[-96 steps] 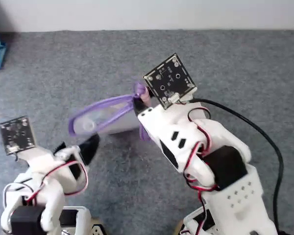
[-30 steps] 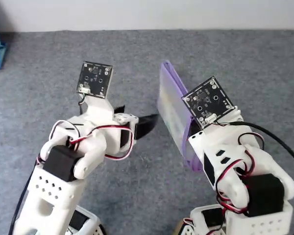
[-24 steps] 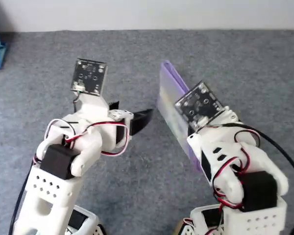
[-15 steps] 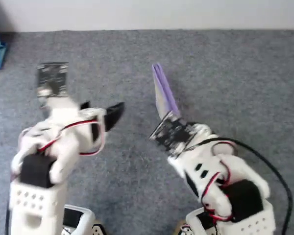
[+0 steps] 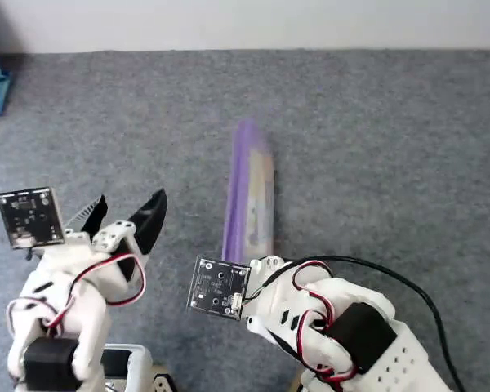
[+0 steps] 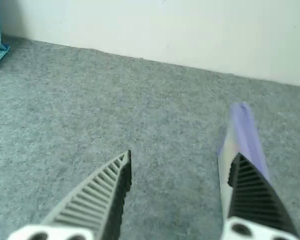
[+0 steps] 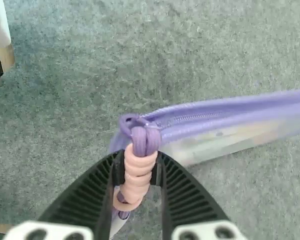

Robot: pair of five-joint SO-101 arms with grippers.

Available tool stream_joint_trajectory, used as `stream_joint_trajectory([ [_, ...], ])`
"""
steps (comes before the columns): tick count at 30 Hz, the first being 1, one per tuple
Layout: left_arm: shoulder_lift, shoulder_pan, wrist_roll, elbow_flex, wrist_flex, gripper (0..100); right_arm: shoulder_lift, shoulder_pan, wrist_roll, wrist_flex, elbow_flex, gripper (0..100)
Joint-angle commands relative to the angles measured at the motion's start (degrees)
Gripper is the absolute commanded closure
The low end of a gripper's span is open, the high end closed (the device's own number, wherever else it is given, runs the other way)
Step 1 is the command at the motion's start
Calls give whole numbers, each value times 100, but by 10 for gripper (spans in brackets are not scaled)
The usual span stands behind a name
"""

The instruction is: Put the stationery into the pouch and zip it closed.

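**A:** Right arm pulls back toward its base over the last second. The pouch (image 5: 249,192) comes with it and now runs straight out ahead of the right jaws, standing on its long edge on the desk (image 5: 392,122).
**B:** Grip?
**A:** Right jaws are narrow, clamped on the pink pull cord (image 7: 136,170). The slider (image 7: 132,125) sits just past their tips.
**B:** Zip state?
**A:** Teeth look meshed along the whole run I can see beyond the slider. I read that as closed.
**B:** Left side?
**A:** A second ago the left jaws were just beside the pouch. Now they're backed off, spread wide, holding nothing. The pouch is ahead of them and off to one side, well apart.
**B:** Contents?
**A:** Something pale behind the clear side. Can't tell what.
**B:** Meaning?
**A:** Zip stroke looks done. Next step, I'd say, is the left jaws coming back to the pouch while the right jaws keep hold of the cord. The pouch may flop flat on release, which is probably harmless.
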Motion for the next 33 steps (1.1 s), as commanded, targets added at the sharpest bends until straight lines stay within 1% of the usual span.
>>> stream_joint_trajectory([
  [1, 378, 53, 141, 207, -818, 699, -110, -75, 44, 22, 53, 991],
  [3, 818, 220, 158, 215, -1090, 699, -119, -75, 26, 22, 105, 991],
  [7, 1723, 642, 325, -198, -1292, 699, -119, -66, 18, 22, 105, 991],
  [16, 3675, 1503, 404, -1578, -1301, 699, -119, -40, 9, 13, 114, 991],
  [21, 4352, 2040, 396, -2229, -1275, 699, -119, -40, 9, 13, 114, 991],
  [25, 4747, 2435, 387, -2378, -1275, 699, -127, -40, 9, 13, 114, 991],
  [29, 5099, 2602, 387, -2369, -1292, 699, -127, -40, 9, 13, 114, 991],
  [31, 5292, 2558, 387, -2369, -1292, 699, -180, -31, 9, 13, 105, 991],
  [33, 5451, 2330, 387, -2369, -1275, 699, -330, -31, 9, 57, 105, 991],
])
